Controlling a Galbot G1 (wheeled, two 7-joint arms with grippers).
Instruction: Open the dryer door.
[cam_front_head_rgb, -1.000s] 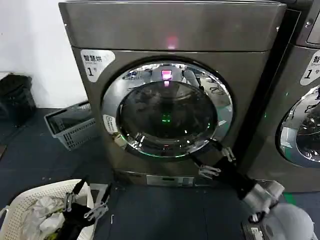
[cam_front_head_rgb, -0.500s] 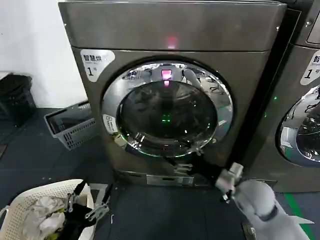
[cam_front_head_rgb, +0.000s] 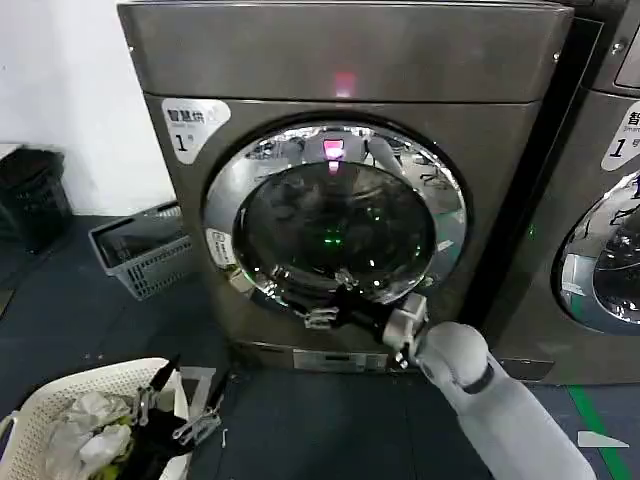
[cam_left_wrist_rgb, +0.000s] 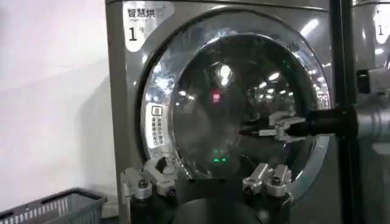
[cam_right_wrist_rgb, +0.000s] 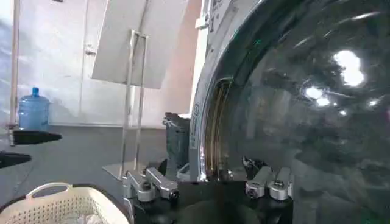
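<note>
The dryer (cam_front_head_rgb: 340, 190) is seen standing upright directly ahead, and its door (cam_front_head_rgb: 335, 215) is set in the middle of the front panel, lying nearly flat against it; in the right wrist view a narrow dark gap can be made out along the ring's left edge, so the latch may already be loose, though this cannot be told for certain. The right gripper (cam_front_head_rgb: 325, 305) is held in front of the lower part of the door, its arm reaching in from the lower right across the door's bottom. Its fingers (cam_right_wrist_rgb: 149, 182) are spread apart with the door's rim edge still ahead of them, and nothing is clamped. The coming move is judged to turn on this: the free edge of the door lies at the left, ahead of those fingers, so the hinge is taken to be on the right and the pull would be outward and round toward the right. The left gripper (cam_front_head_rgb: 178, 405) is held low over a white basket (cam_front_head_rgb: 60, 400), well apart from the door, fingers open and empty
</note>
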